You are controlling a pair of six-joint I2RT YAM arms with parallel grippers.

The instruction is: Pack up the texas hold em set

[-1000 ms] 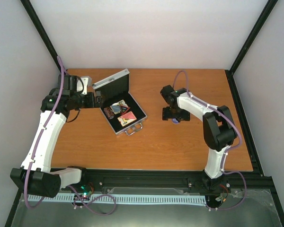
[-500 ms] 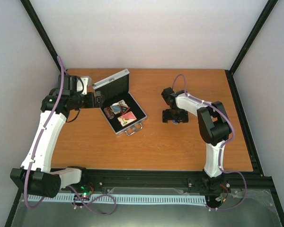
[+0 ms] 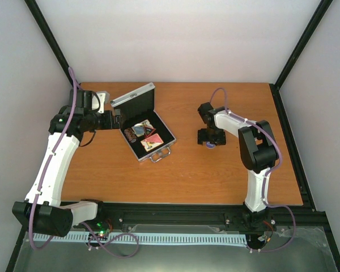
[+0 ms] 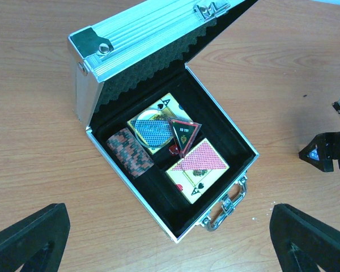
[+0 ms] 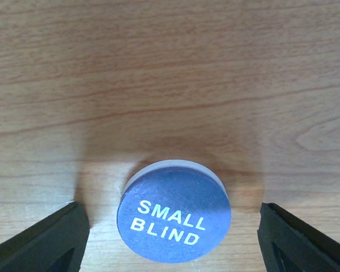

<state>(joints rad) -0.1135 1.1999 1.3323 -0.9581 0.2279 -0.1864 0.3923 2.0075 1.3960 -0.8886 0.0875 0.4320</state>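
The brown tabletop [image 3: 215, 170] holds the silver case [image 4: 130, 34]. The case is open, with its lid standing up at the back. The left gripper [image 3: 114, 120] waits just beside the lid end of the case. Its fingers are spread wide and hold nothing. The right gripper [image 3: 209, 140] is low over the tabletop, well apart from the case on its right side. Its fingers are spread wide too, one on each side of the blue disc [image 5: 174, 218] that says SMALL BLIND. They do not seem to touch it.

I think the job now is to pick up that disc. It lies flat and thin, so the fingers should go right down to the wood and close slowly on its round edge. Then it can ride over to the case.

Inside the case, a red card pack [image 4: 197, 167] lies near the handle. A blue and yellow card pack [image 4: 153, 130] lies nearer the lid. The dark chip stack [image 4: 130, 154] lies along the left wall. A little three-cornered piece [image 4: 183, 133] sits between the packs.
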